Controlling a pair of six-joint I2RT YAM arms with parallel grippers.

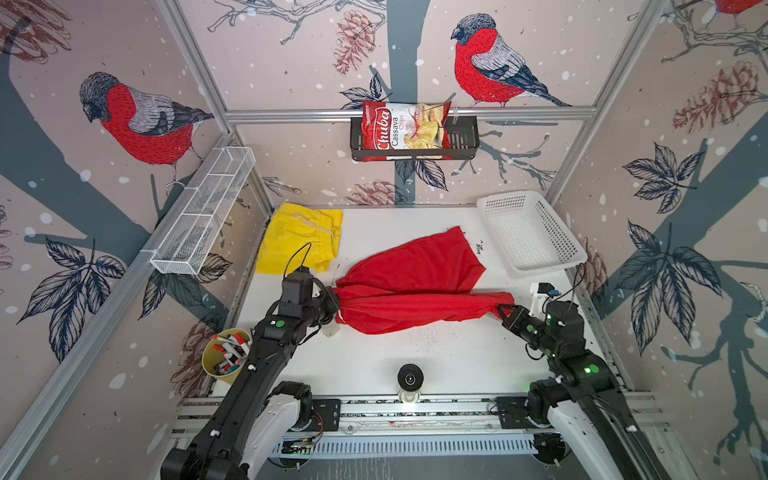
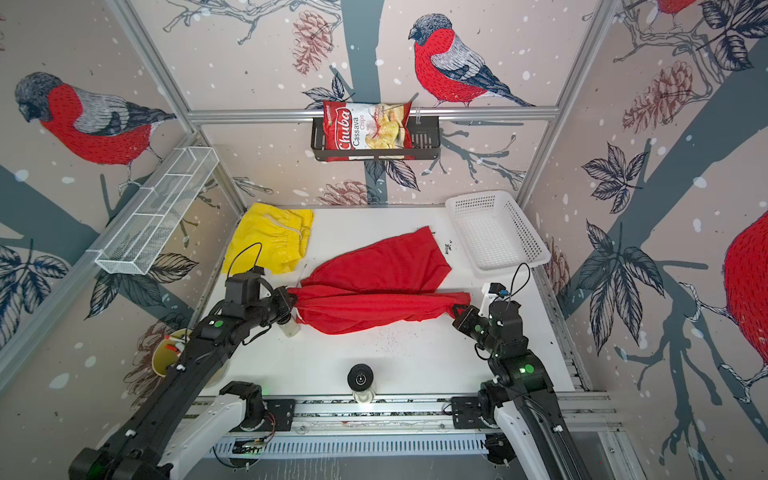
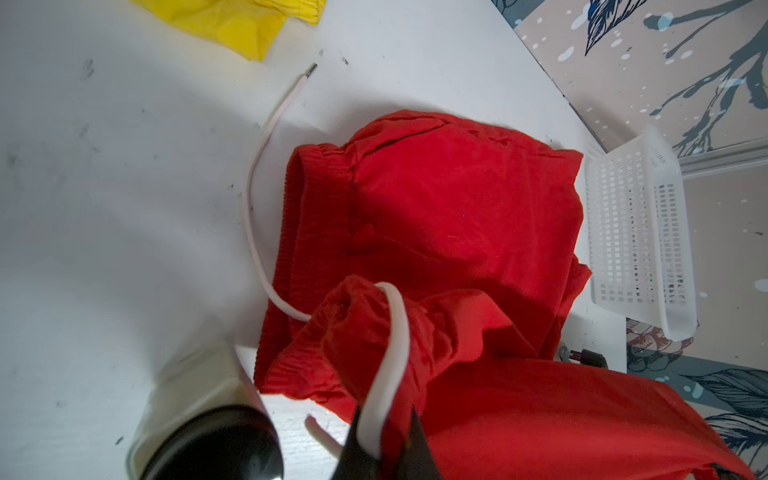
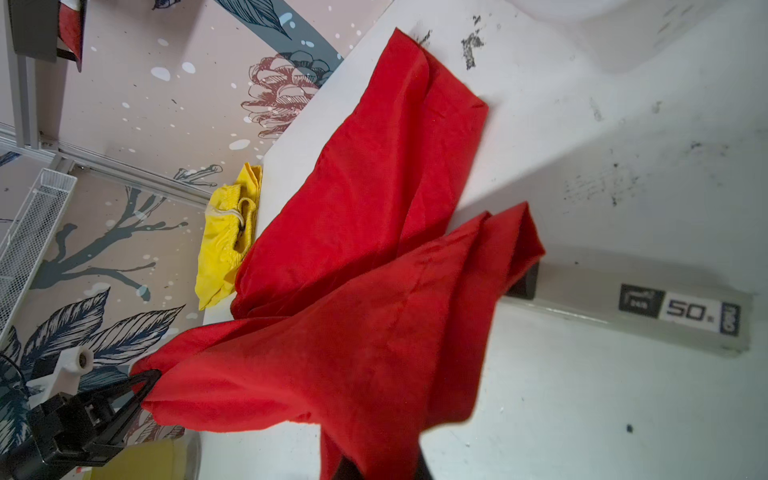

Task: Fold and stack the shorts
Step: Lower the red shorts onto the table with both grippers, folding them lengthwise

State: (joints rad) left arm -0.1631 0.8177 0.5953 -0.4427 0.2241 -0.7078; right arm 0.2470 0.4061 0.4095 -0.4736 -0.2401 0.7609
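Observation:
The red shorts point(image 1: 415, 282) point(image 2: 374, 286) are stretched across the middle of the white table, with one leg lying flat toward the back. My left gripper point(image 1: 336, 305) point(image 3: 384, 432) is shut on their bunched waistband end, pinching the white drawstring point(image 3: 253, 199) too. At the opposite end, my right gripper point(image 1: 503, 311) point(image 4: 378, 465) is shut on the red cloth. The near part of the shorts hangs lifted between the two grippers. The yellow shorts point(image 1: 299, 241) point(image 2: 270, 241) lie folded at the back left corner, touched by neither gripper.
A white lattice basket point(image 1: 511, 195) point(image 3: 640, 232) stands at the back right. Just under my left gripper is a small pale bottle point(image 1: 330, 330). A yellow cup of markers point(image 1: 226, 351) sits off the table's left edge. A black knob point(image 1: 410, 378) rises at the front middle.

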